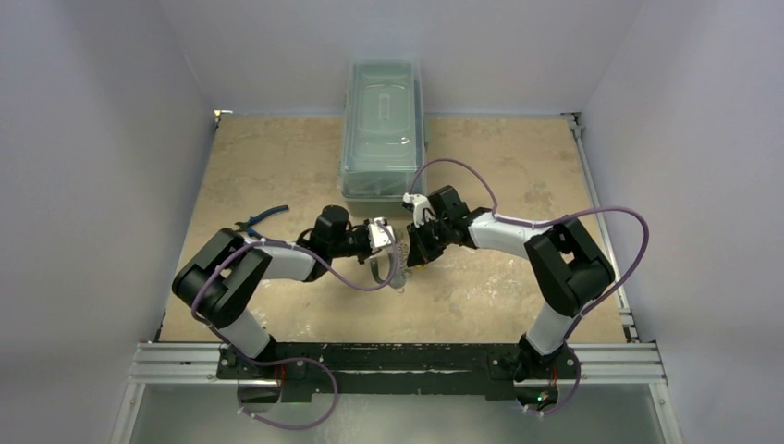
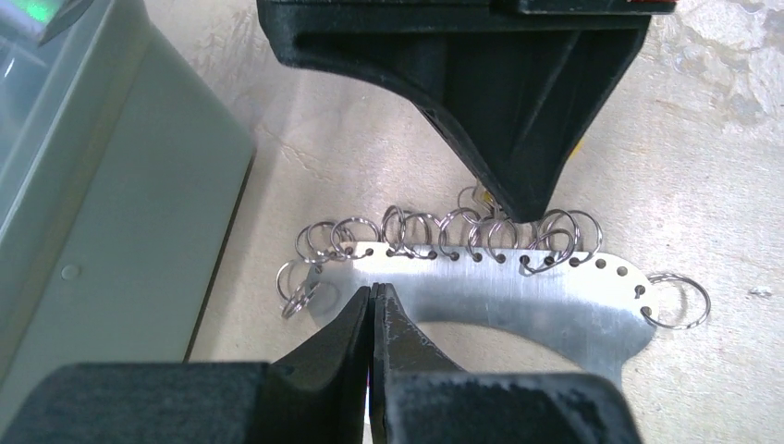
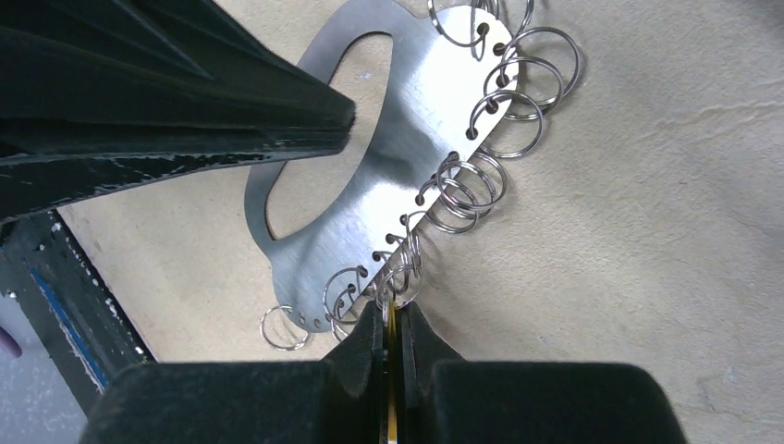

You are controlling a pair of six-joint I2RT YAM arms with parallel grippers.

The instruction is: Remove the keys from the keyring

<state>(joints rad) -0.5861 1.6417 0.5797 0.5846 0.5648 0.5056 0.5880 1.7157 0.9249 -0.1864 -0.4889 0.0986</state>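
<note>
The keyring [image 2: 536, 296] is a flat silvery oval plate [image 3: 407, 129] lying on the table, with several small split rings [image 2: 416, 231] along its holed edge. My left gripper [image 2: 373, 294] is shut. Its tips sit over the plate's band near one end, and I cannot tell whether they touch it. My right gripper [image 3: 393, 310] is shut on a key with a yellow head [image 3: 392, 370]. Only the key's thin yellow edge shows between the jaws, still hooked to a small ring [image 3: 407, 273] on the plate. In the top view both grippers [image 1: 381, 236] [image 1: 418, 248] meet over the keyring [image 1: 396, 276].
A translucent lidded box [image 1: 382, 129] stands just behind the grippers, and its wall [image 2: 111, 213] is close on the left in the left wrist view. Blue-handled pliers [image 1: 268, 215] lie behind the left arm. The table surface is beige.
</note>
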